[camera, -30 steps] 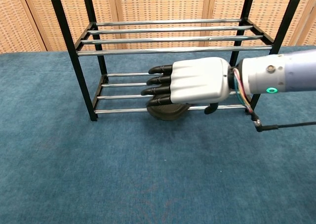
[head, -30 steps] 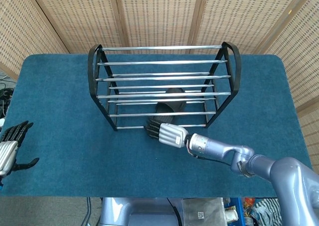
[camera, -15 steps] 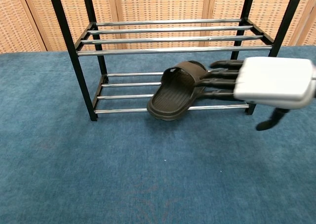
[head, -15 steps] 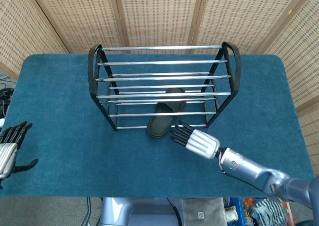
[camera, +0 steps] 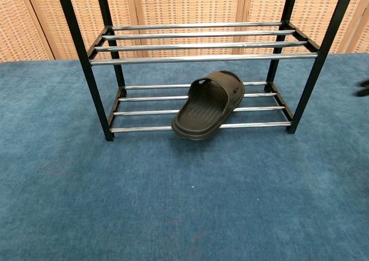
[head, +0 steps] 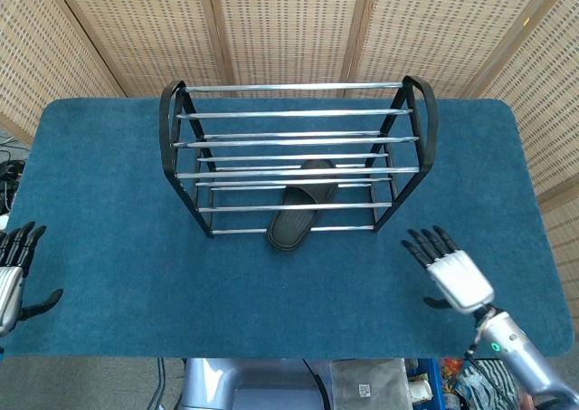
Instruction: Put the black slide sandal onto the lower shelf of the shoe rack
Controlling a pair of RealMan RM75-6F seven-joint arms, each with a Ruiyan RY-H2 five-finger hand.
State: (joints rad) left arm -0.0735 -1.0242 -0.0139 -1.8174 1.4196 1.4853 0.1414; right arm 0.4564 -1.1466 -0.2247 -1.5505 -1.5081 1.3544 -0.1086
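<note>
At the far left edge of the head view, the left hand (head: 11,274) is held high over the near-left corner of the blue carpeted table (head: 109,211), fingers straight and spread, thumb out to the side, nothing in it. It is well apart from the rack.

In the middle stands the shoe rack (head: 298,157), a black frame with chrome bars, set toward the far side of the table. The black slide sandal (camera: 209,104) lies on the lower shelf (camera: 150,112), right of the shelf's middle. It rests at a slant across the bars: the toe end with the strap points far and to the right, while the heel pokes out past the nearest bar toward the near side. In the head view the sandal (head: 296,218) shows through the upper bars.

At the near right, the right hand (head: 445,270) hovers over the table, well away from the rack and sandal. Its fingers are extended and fanned, thumb apart, holding nothing.
</note>
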